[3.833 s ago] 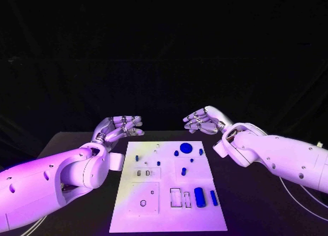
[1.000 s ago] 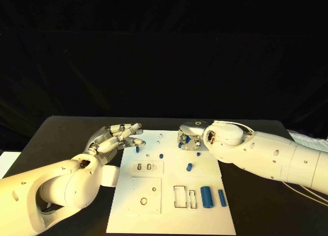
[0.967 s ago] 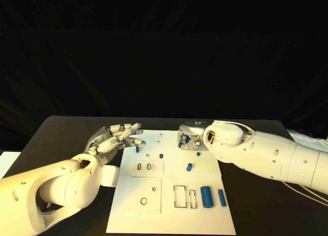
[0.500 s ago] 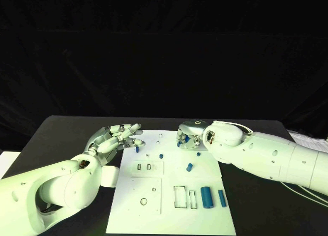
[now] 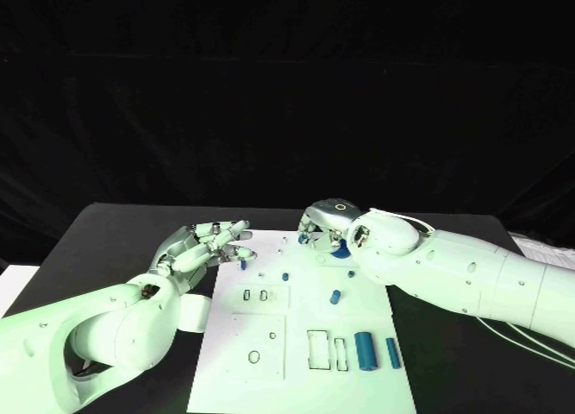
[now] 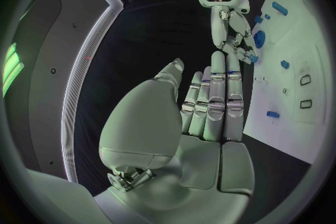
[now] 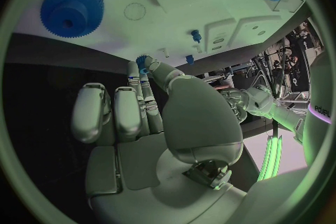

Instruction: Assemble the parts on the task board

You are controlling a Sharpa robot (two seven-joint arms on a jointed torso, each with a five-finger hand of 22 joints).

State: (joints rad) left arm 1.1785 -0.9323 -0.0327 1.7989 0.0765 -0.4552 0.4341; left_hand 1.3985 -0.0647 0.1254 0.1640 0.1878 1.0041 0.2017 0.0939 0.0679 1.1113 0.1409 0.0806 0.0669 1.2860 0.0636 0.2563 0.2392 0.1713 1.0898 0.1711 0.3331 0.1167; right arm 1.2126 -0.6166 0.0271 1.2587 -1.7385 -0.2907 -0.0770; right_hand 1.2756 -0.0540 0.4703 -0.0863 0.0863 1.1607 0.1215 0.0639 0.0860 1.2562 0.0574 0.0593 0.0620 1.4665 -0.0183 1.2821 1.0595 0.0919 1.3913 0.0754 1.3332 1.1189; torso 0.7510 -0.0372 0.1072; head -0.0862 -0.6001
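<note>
Right hand (image 5: 322, 231) pinches small blue part (image 7: 143, 61), axis unclear; left hand (image 5: 207, 246) spread, empty

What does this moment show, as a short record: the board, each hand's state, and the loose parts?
task board: white, flat on the black table
left hand: empty, fingers apart, at the board's far left edge
right hand: over the board's far end, pinching a small blue gear
large blue gear: lying on the board beside the right hand
blue cylinders: two, side by side at the board's near right
blue peg: mid-board, untouched
</note>
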